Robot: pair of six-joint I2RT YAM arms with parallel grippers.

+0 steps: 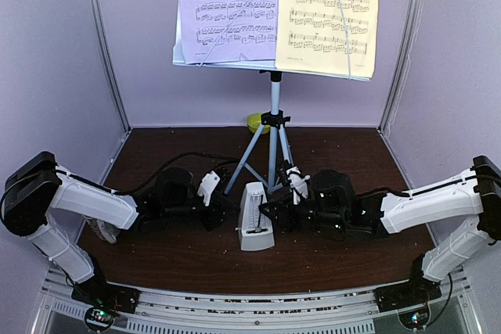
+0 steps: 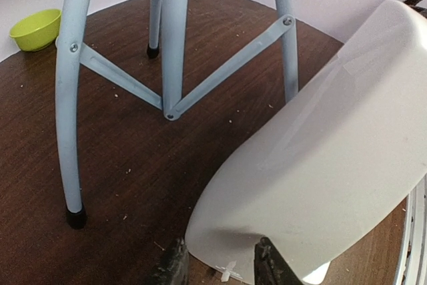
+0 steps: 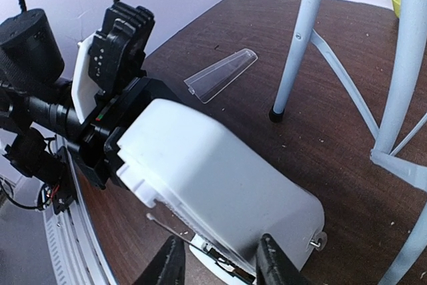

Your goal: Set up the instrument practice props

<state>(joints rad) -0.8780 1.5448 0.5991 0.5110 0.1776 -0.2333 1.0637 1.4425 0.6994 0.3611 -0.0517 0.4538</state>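
The music stand (image 1: 274, 17) stands at the back on its silver tripod (image 1: 274, 138), with a lavender page (image 1: 227, 9) and a yellow page (image 1: 329, 13) on it. The white pyramid metronome (image 1: 254, 220) sits in front of the tripod without its cover. My left gripper (image 1: 227, 215) is part open at its left side, and its fingers (image 2: 175, 265) are beside the white body (image 2: 333, 151). From the right, my right gripper (image 1: 275, 215) is part open at the thin pendulum rod (image 3: 167, 228). The clear cover (image 3: 223, 75) lies loose on the table.
A small green bowl (image 1: 257, 121) sits behind the tripod by the back wall. Tripod legs (image 2: 70, 118) stand close behind the metronome. A pale object (image 1: 102, 230) lies partly under the left arm. Lavender walls close in the brown table (image 1: 196, 263).
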